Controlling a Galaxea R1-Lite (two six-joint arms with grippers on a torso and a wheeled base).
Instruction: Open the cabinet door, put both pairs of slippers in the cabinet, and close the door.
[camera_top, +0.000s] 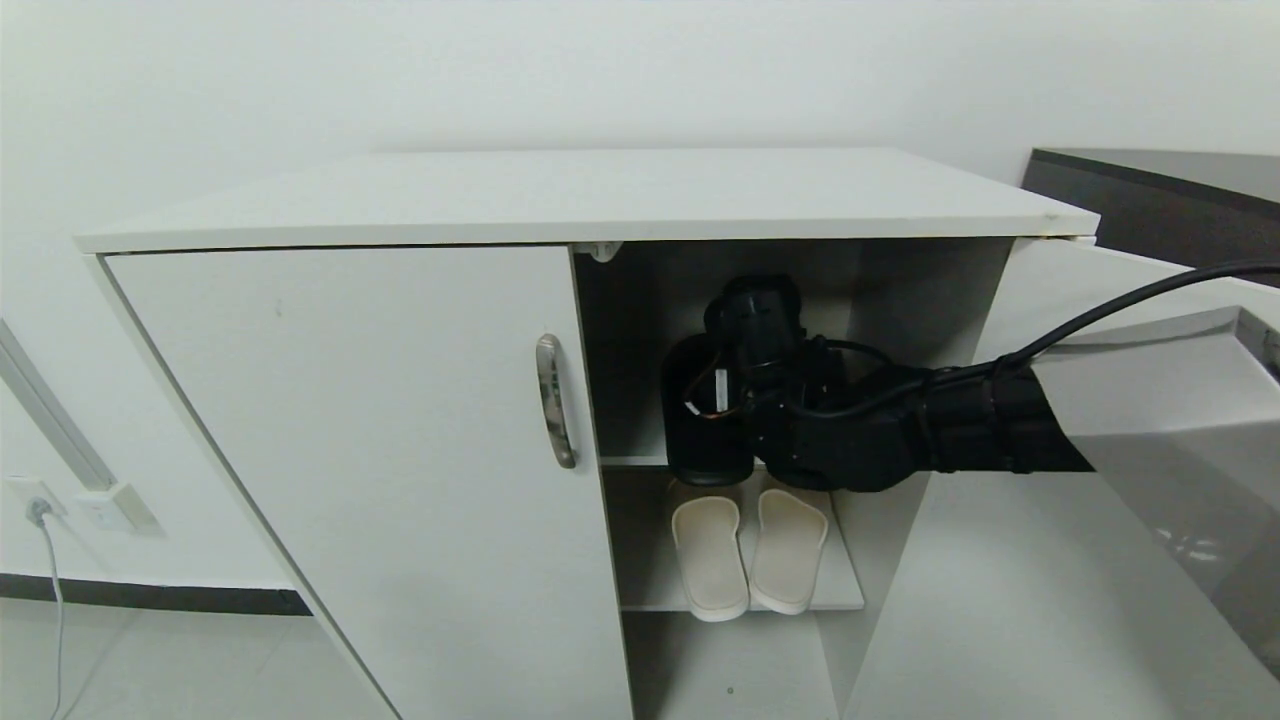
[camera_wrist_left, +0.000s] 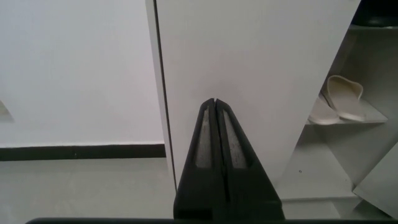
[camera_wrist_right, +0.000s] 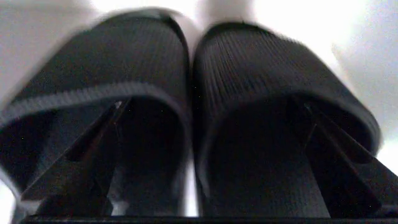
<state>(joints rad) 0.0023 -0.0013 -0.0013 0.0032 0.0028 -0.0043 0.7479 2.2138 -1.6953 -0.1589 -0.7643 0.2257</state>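
Black slippers (camera_wrist_right: 193, 93) sat right against the right wrist camera, pressed side by side; the right gripper (camera_wrist_right: 211, 102) was open at the pair, one finger tucked inside each slipper with their adjoining sides between; from the head camera the pair stood tilted up on end on the upper shelf (camera_top: 630, 461) inside the cabinet (camera_top: 600, 200), whose right door (camera_top: 1000, 600) was swung open. Outside, the left gripper (camera_wrist_left: 215, 106) hung with its fingers pressed together on nothing, facing the closed left door (camera_wrist_left: 249, 62) with its metal handle (camera_top: 553, 400); farther in, white slippers (camera_top: 748, 550) lay side by side, soles down, on the lower shelf (camera_top: 840, 598); a white wall (camera_top: 300, 80) stood behind the cabinet.
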